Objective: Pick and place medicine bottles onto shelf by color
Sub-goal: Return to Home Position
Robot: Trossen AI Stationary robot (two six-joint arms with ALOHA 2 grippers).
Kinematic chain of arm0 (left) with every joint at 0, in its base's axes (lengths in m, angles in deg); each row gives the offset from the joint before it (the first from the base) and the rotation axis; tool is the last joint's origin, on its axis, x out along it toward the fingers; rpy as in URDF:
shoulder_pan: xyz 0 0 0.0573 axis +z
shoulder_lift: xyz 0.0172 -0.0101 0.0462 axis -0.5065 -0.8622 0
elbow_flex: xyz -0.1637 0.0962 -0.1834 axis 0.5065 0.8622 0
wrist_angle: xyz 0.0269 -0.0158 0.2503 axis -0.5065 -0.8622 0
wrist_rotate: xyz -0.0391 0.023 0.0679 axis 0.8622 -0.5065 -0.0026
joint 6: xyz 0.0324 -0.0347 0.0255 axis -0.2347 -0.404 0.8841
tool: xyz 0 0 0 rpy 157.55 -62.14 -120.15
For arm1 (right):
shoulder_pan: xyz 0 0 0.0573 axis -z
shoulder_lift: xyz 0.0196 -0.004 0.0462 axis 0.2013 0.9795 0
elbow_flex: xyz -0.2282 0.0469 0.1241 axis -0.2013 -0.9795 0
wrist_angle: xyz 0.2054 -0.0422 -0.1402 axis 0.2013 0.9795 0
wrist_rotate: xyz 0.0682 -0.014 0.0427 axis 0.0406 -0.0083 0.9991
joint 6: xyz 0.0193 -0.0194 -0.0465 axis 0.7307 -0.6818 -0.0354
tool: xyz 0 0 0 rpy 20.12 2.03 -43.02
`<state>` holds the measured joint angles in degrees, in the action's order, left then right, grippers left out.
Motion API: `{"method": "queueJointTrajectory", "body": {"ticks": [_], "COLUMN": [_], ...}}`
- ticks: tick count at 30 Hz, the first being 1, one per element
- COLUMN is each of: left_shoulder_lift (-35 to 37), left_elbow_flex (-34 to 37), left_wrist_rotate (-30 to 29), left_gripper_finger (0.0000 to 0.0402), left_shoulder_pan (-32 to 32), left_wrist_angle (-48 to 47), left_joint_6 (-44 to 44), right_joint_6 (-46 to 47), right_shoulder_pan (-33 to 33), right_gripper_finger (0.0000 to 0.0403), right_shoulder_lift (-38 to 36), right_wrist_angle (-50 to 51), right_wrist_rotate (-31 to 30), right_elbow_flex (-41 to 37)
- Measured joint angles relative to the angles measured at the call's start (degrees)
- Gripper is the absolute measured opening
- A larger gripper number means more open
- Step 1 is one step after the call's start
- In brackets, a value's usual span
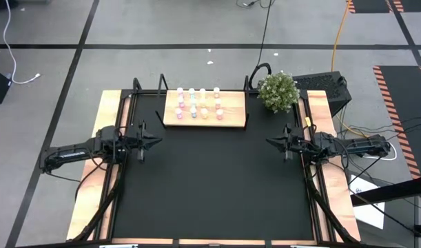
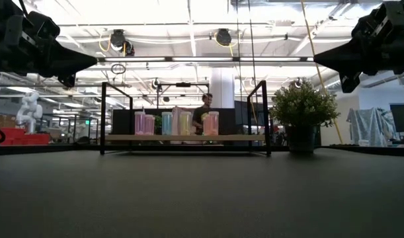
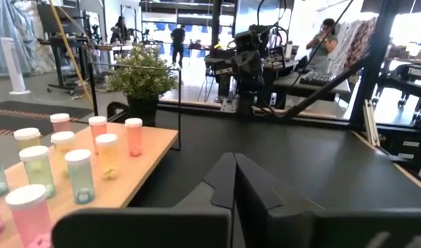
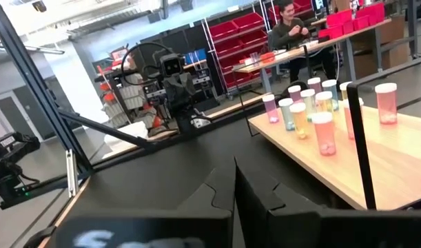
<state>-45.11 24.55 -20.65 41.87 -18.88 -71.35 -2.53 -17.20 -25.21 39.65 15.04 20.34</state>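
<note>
The black tabletop (image 1: 210,186) is stretching between the left arm (image 1: 93,146) and the right arm (image 1: 348,146), which are hovering at its opposite sides and facing each other, each with its jaws clenched on nothing. The light-wood shelf (image 1: 231,121) is sitting at the far edge, just beside a potted plant (image 1: 278,90), and is carrying the medicine bottles (image 1: 198,103) upright in neat rows. Sorting appears finished and the arms seem to be parking; the next move likely calls only for settling at rest, well apart from the shelf.
</note>
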Motion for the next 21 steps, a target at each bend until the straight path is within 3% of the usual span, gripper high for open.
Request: {"method": "queueJointTrajectory", "body": {"ticks": [21], "left_shoulder_lift": [-0.02], "left_elbow_flex": [0.00], "left_wrist_rotate": [-0.15], "left_gripper_finger": [0.0031], "left_shoulder_pan": [0.00], "left_wrist_angle": [0.00], "left_joint_6": [0.04], "right_joint_6": [0.00], "right_shoulder_pan": [0.00], "right_gripper_finger": [0.0000], "right_shoulder_lift": [0.00], "right_wrist_angle": [-0.21], "right_wrist_rotate": [-0.01], "right_elbow_flex": [-0.02]}}
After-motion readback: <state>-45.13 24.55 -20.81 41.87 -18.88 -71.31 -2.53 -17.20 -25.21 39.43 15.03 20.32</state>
